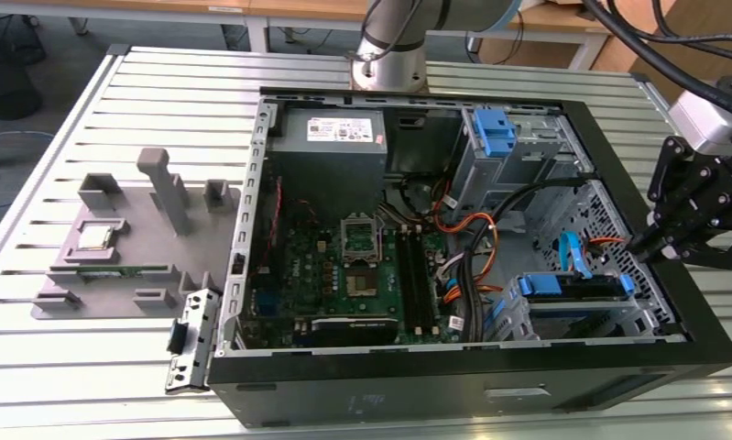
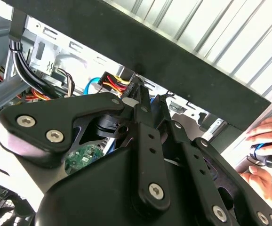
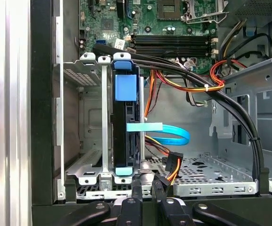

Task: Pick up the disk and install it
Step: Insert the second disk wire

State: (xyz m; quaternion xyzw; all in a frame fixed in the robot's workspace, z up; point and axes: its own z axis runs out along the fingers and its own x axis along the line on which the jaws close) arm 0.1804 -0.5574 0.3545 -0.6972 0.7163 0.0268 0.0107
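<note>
Grey slat table holds an open black PC case, w/ a grey holder on the table at the exterior view's left. Disk sits inside the case, in the metal cage nr the case wall at the exterior view's right. In the first wrist view the disk stands on its edge in the cage, blue tabs at both ends, w/ a blue cable just beside it. Gripper hangs over that case wall, close to the disk but not touching it. Its fingers are almost together & hold nothing. A person's hand shows outside the case in the second wrist view.
</note>
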